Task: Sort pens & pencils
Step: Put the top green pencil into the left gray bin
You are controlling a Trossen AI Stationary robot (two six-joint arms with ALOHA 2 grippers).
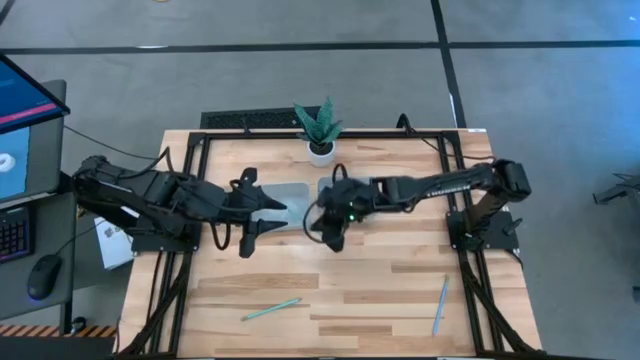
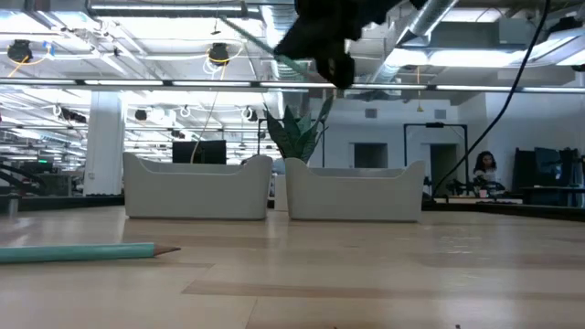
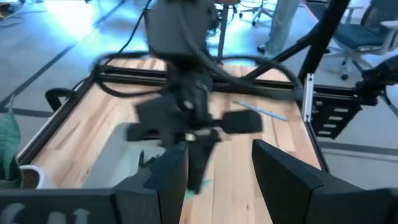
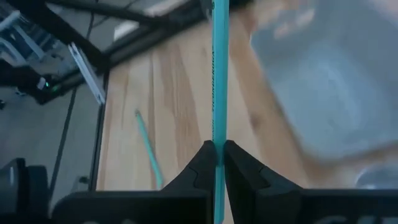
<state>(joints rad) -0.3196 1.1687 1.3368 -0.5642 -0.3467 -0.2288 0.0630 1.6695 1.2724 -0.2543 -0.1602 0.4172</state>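
Right tool [image 4: 215,163] clamping pencil [image 4: 219,74] — over trays [image 2: 196,196]

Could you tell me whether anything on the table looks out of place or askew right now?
Two pencils lie loose on the bare wood near the table's front edge, away from the trays: one skewed at front left, one at front right. The right hand grips a third pencil. Nothing looks spilled or damaged.

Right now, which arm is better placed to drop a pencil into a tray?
Right. The right gripper is shut on a long teal pencil beside the grey plastic trays; the left gripper is open, holding nothing.
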